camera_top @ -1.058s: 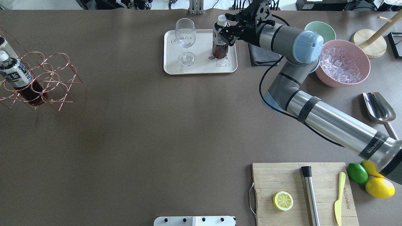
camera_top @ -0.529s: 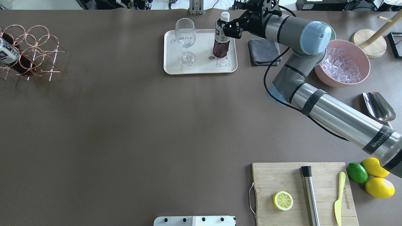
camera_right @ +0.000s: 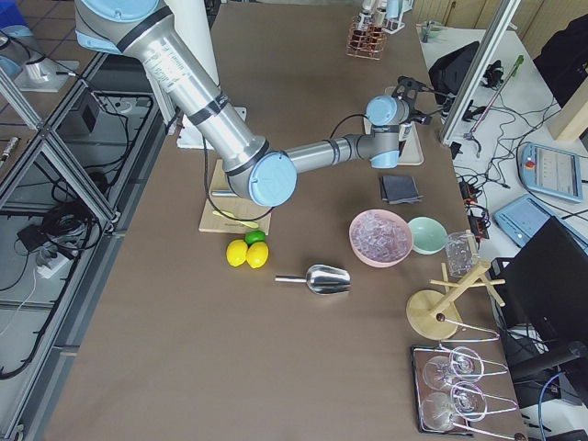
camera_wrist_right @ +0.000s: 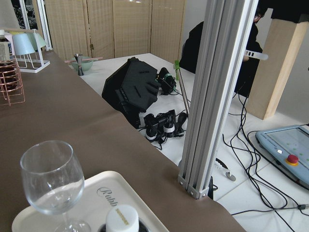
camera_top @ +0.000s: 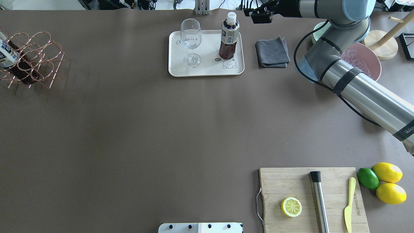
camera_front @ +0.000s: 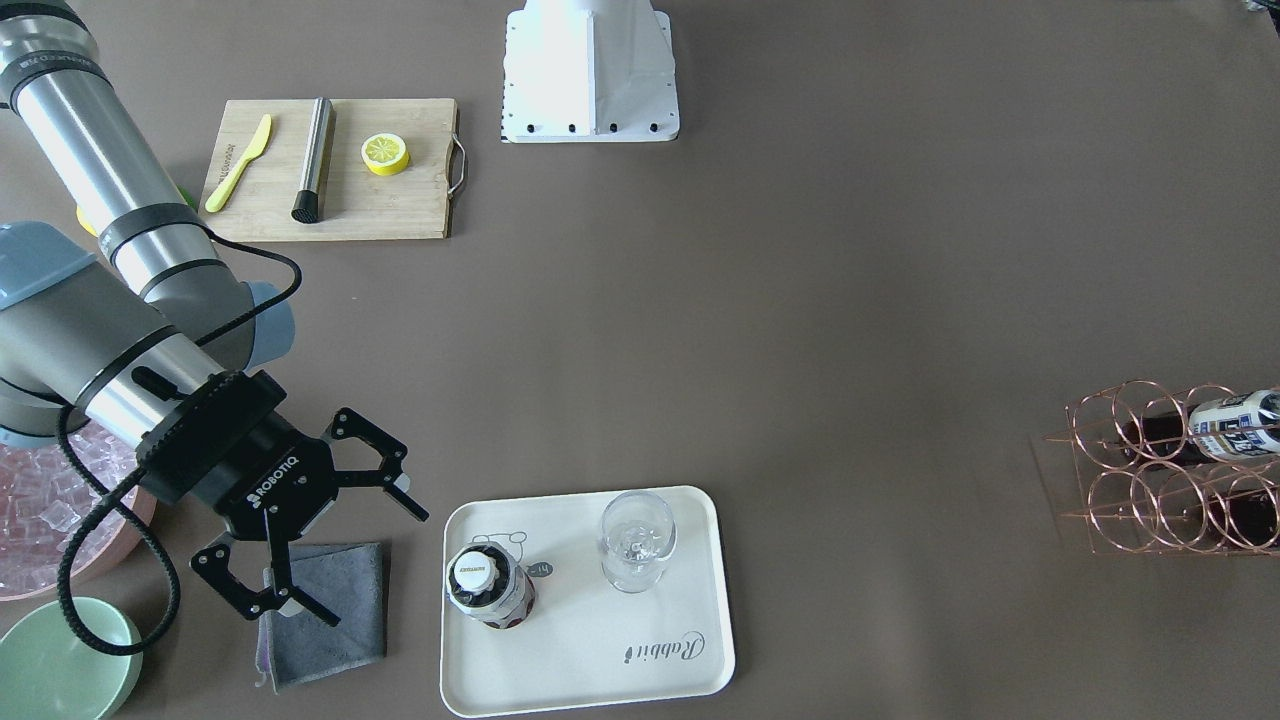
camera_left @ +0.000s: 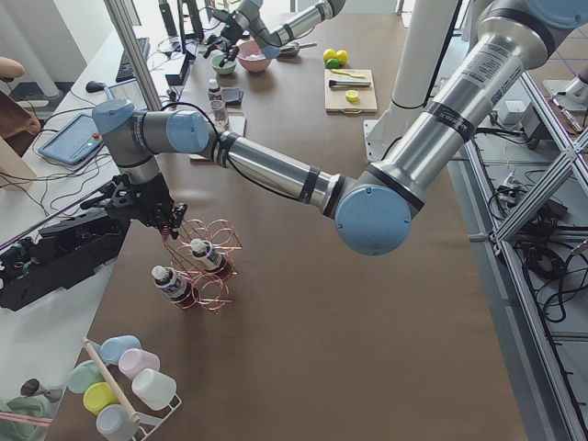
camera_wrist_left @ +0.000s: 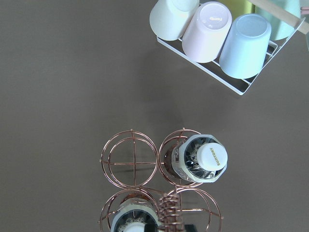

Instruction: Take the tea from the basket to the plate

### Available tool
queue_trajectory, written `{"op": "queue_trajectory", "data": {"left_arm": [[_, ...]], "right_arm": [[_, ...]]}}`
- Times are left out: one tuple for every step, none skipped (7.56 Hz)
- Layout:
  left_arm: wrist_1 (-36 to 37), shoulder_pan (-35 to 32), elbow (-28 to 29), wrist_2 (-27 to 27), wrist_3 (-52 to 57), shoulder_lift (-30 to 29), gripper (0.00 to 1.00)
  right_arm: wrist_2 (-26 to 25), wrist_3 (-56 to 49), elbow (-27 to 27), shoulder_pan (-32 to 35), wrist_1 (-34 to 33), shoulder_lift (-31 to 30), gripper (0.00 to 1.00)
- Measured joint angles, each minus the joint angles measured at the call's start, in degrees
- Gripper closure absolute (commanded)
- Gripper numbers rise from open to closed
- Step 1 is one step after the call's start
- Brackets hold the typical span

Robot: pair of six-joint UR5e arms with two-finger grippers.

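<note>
1. Tea (camera_front: 487,585): stands upright on the plate (camera_front: 590,660), at the bear drawing. The placing step looks complete.
2. Right gripper (camera_front: 376,568): jaws wide, holding nothing, apart from the tea at its 4 o'clock in the front-facing view.
3. Left gripper (camera_left: 147,207): at the basket (camera_top: 38,61) handle. It grips the handle.
4. Handling (judged): the full bottle is moderately heavy, thin-walled and smooth, and its narrow base tips readily. Grip the labelled body, not the cap.
5. Glass (camera_front: 637,540) at the tea's 3 o'clock: fragile, so keep clear.
</note>
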Motion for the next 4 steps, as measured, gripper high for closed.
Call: {"op": "queue_trajectory", "data": {"left_arm": [[-0.5, 0.1, 1.6, 1.0, -0.2, -1.0, 1.0], [-1.1, 0.3, 3.5, 2.1, -0.9, -2.1, 0.46], [-3.3, 0.5, 5.5, 3.4, -4.1, -2.8, 0.02], [-6.1, 0.7, 7.2, 4.6, -8.0, -3.0, 0.01]], "right_arm": [[7.1, 0.0, 2.2, 2.7, -4.8, -1.7, 0.0], [13.9, 0.1, 4.4, 5.3, -10.5, -3.9, 0.0], [20.6, 0.2, 7.0, 8.2, -17.5, -6.6, 0.0], [28.0, 0.8, 10.5, 11.7, -26.7, -9.8, 0.0]]}}
